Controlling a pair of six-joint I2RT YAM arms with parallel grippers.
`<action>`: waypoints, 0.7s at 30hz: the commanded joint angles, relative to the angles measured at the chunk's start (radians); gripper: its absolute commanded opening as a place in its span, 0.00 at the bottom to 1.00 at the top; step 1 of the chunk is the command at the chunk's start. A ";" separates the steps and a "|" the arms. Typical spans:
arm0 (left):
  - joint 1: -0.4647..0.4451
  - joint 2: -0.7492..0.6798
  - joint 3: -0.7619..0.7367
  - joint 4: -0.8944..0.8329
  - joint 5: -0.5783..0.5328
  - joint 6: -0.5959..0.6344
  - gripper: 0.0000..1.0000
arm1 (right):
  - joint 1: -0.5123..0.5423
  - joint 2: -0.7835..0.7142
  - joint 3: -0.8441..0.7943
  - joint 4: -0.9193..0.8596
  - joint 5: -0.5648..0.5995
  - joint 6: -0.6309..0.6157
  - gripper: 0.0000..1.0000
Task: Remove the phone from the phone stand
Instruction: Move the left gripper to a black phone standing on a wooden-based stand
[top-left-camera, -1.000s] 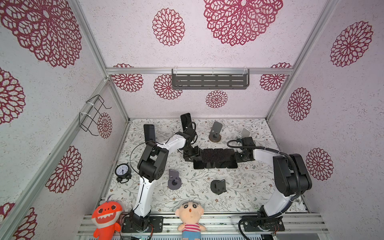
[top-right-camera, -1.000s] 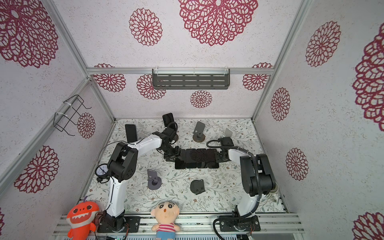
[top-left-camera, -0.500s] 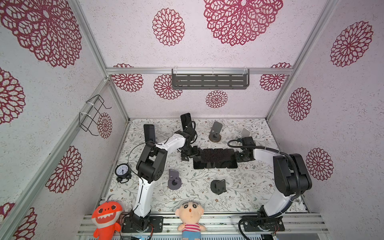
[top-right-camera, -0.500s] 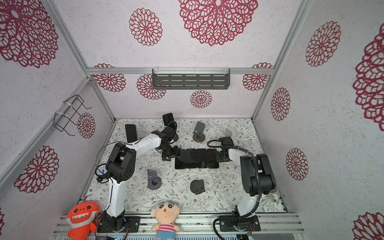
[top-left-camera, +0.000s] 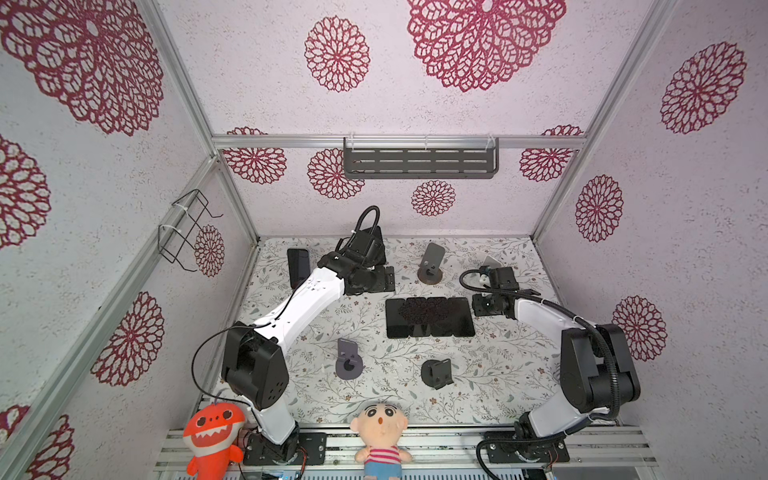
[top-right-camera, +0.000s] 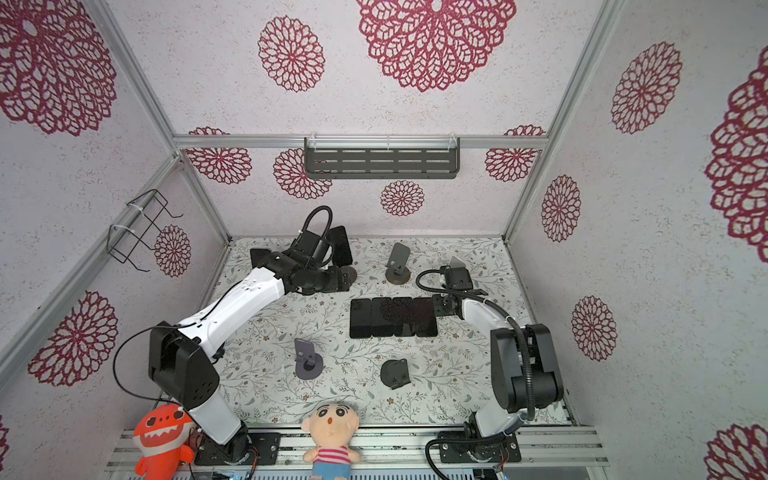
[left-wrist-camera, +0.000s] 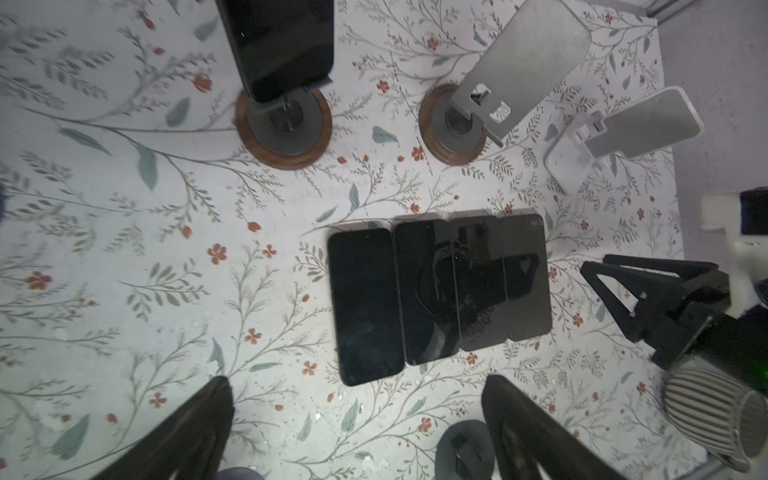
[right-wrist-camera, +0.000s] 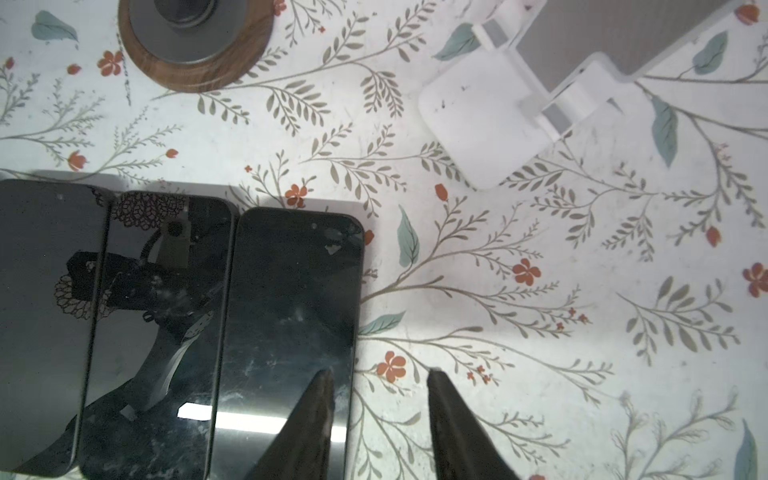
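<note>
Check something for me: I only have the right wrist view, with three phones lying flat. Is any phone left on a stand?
Observer: Yes. The left wrist view shows a black phone propped on a wood-based stand.
Operator: Is the left claw on it?
Observer: No. The left claw is open, empty and apart from that phone.
Operator: Only three phones down?
Observer: Four. The row of flat phones has one more at its left end in a top view.
</note>
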 joint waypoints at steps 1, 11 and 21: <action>-0.005 -0.008 0.002 0.069 -0.163 0.013 0.97 | 0.003 -0.052 0.002 -0.015 0.027 0.024 0.48; -0.017 0.143 0.130 0.267 -0.399 0.001 0.97 | 0.006 -0.121 -0.032 -0.034 0.045 0.061 0.66; -0.051 0.471 0.390 0.309 -0.634 -0.033 0.98 | 0.022 -0.190 -0.095 -0.010 0.078 0.105 0.66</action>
